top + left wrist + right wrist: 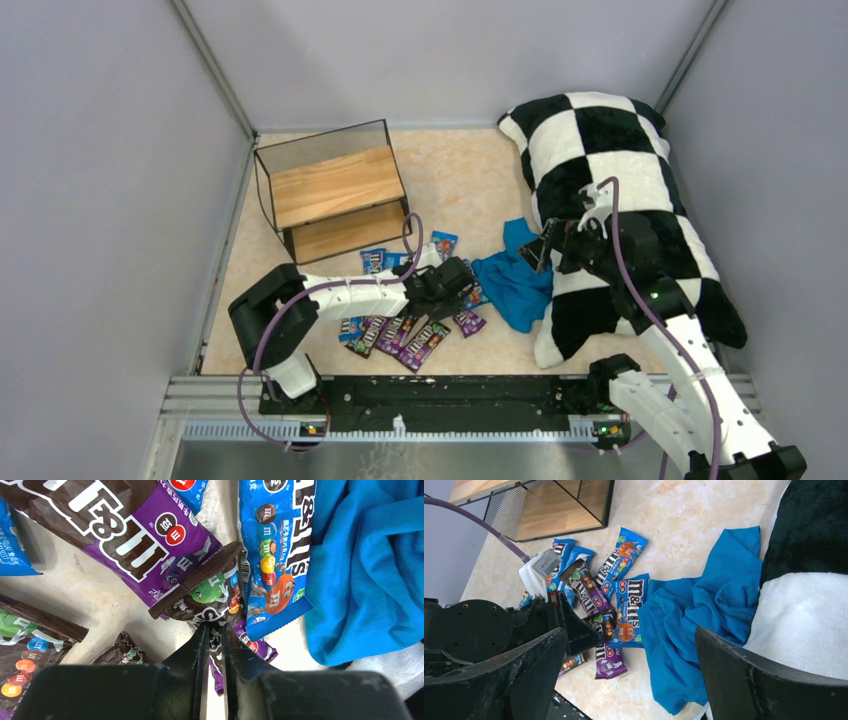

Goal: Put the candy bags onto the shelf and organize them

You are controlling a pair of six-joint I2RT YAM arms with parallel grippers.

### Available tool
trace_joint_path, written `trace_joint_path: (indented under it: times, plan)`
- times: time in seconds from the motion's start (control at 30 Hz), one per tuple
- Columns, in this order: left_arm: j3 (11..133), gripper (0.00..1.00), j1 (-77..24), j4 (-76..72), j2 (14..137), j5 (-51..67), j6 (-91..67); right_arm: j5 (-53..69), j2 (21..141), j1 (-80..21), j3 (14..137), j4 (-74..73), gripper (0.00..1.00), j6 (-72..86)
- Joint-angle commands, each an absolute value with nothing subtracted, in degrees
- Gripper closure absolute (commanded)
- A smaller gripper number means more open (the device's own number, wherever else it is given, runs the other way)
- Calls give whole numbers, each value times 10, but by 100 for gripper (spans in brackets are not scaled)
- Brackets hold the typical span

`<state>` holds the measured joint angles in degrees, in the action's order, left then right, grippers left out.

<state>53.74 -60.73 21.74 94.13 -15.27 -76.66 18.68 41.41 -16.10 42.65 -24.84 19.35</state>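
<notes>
Several candy bags (400, 330) lie on the table in front of the shelf (330, 190), some purple or dark brown, some blue. My left gripper (452, 280) is low among them and shut on the middle of a dark brown and purple candy bag (202, 597), which lies across a purple bag (145, 535) and beside a blue bag (275, 550). In the left wrist view the gripper (215, 630) has its jaws pinched on the bag. My right gripper (545, 250) is open and empty above the blue cloth (694, 620); it also shows in its wrist view (629, 680).
A big black-and-white checkered pillow (620, 190) fills the right side, with the blue cloth (515, 280) against its left edge. Grey walls enclose the table. The shelf (549, 510) stands at the far left with both wooden boards bare.
</notes>
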Motion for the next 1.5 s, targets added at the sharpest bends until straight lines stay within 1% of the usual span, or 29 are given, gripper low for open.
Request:
trace_joint_path:
  times: [0.0,0.13,0.23,0.33,0.53,0.77,0.87,1.0,1.07,1.17,1.27,1.33,1.47]
  plan:
    - [541,84,-606,217,940,-160,-762,194,414,-158,418,-221,1,200]
    - [563,91,-605,247,924,-170,-727,194,414,-158,419,-221,1,199]
    - [596,96,-606,279,906,-171,-658,192,416,-158,422,-224,1,198]
    - [636,98,-605,313,882,-156,-560,187,417,-159,429,-237,1,194]
    - [715,99,-605,435,803,-128,-413,187,419,-158,438,-256,1,192]
    - [841,99,-588,598,712,-222,-267,172,440,-158,460,-289,1,190]
    - [908,97,-530,607,707,-230,-168,163,451,-158,467,-296,1,188]
    - [973,100,-371,605,761,-203,-53,158,471,-158,475,-298,1,189]
    - [981,100,-340,572,781,-226,-21,155,481,-158,482,-301,1,189]
    - [1023,100,-286,533,833,-220,-16,149,493,-158,481,-294,1,192]
    - [1035,100,-231,477,882,-117,10,159,508,-158,483,-286,1,200]
    - [1040,100,-222,452,910,-102,35,172,519,-158,486,-285,1,200]
    - [1040,100,-177,417,936,-12,44,187,526,-158,491,-282,1,193]
